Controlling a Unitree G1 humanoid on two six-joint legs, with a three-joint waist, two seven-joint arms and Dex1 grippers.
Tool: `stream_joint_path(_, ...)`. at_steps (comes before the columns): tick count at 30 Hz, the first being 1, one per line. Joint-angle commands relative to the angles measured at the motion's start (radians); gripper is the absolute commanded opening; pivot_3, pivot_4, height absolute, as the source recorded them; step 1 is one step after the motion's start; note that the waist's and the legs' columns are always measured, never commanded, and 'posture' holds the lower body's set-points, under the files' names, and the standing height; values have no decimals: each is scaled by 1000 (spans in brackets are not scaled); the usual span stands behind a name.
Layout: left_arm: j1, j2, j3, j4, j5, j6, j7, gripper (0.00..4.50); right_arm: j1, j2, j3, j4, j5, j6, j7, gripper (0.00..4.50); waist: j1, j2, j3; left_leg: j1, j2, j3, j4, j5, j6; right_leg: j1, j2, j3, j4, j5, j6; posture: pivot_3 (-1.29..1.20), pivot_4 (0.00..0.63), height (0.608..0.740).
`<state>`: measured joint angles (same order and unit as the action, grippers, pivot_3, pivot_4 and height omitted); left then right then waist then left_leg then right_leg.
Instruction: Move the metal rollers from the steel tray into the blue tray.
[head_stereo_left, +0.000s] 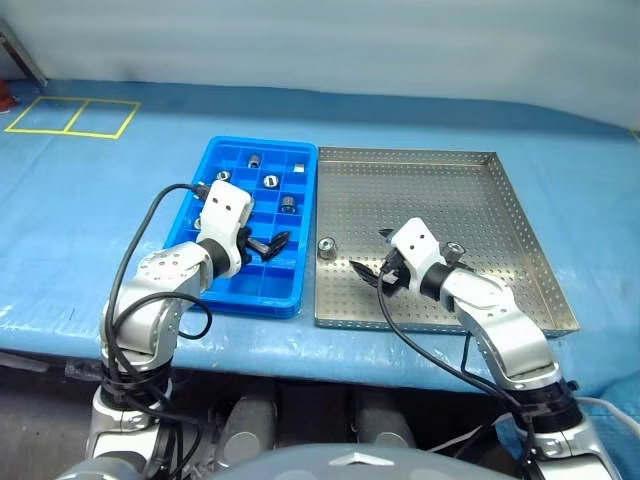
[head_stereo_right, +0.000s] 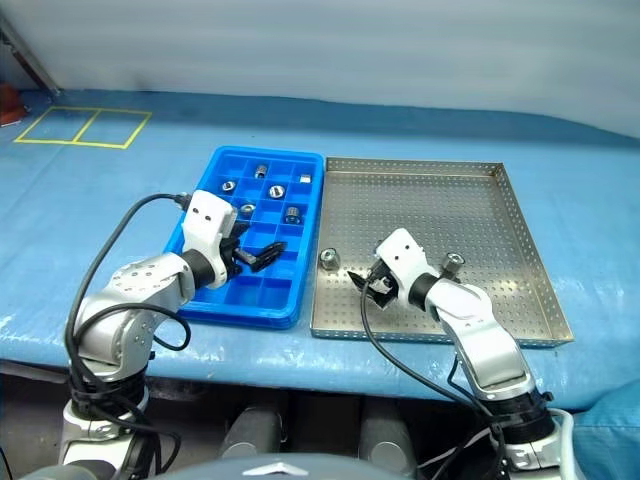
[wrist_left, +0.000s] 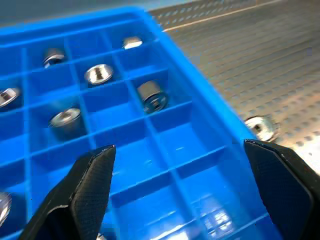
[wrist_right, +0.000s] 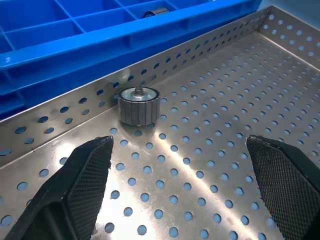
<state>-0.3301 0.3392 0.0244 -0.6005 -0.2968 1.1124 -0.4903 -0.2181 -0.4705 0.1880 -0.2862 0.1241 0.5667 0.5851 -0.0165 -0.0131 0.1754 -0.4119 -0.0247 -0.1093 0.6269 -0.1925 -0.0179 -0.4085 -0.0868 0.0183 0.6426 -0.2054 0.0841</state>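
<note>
The blue tray (head_stereo_left: 255, 300) lies left of the steel tray (head_stereo_left: 430, 190), the two side by side. Several metal rollers (wrist_left: 152, 95) sit in the blue tray's far compartments. My left gripper (head_stereo_left: 268, 245) hovers open over the tray's near right compartments, and nothing is between its fingers. One roller (head_stereo_left: 327, 246) stands in the steel tray close to its left wall. My right gripper (wrist_right: 179, 142) is open low over the perforated floor, pointing at this roller (wrist_right: 138, 105) from a short distance. Another roller (head_stereo_left: 455, 249) lies beside my right forearm.
Both trays rest on a blue table cover (head_stereo_left: 90, 230), near its front edge. Yellow tape squares (head_stereo_left: 72, 116) mark the far left corner. A black cable (head_stereo_left: 150, 225) loops off my left arm beside the blue tray.
</note>
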Motion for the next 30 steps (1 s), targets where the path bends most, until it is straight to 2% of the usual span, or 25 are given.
stream_joint_path(1,15,43,4,-55,-58,-65,-60,4452,-75,28,34,89,-3,-50,38,4500,-2,0,0,0,0,0,0,0,0,0,0,0,0,0,0,53,150,740)
stream_joint_path(11,89,134,49,-80,-83,-75,-20,4452,-197,99,58,317,-11,-126,88,4500,6,0,0,0,0,-1,-1,0,0,0,0,0,0,0,0,106,150,740)
stream_joint_path(21,123,149,52,-96,-97,-72,29,4452,-257,165,45,469,-15,-177,96,4500,7,0,0,0,0,-1,-2,0,0,0,1,0,0,0,0,138,150,740)
stream_joint_path(24,125,151,47,-91,-94,-72,39,4500,-260,179,41,490,-19,-184,88,3864,8,0,0,1,0,-1,-2,0,-1,0,1,0,0,0,0,137,150,740)
stream_joint_path(30,122,152,32,-83,-93,-76,46,4500,-252,187,40,490,-24,-186,87,1931,8,0,0,0,0,-1,-2,1,-1,0,1,0,0,0,0,129,150,740)
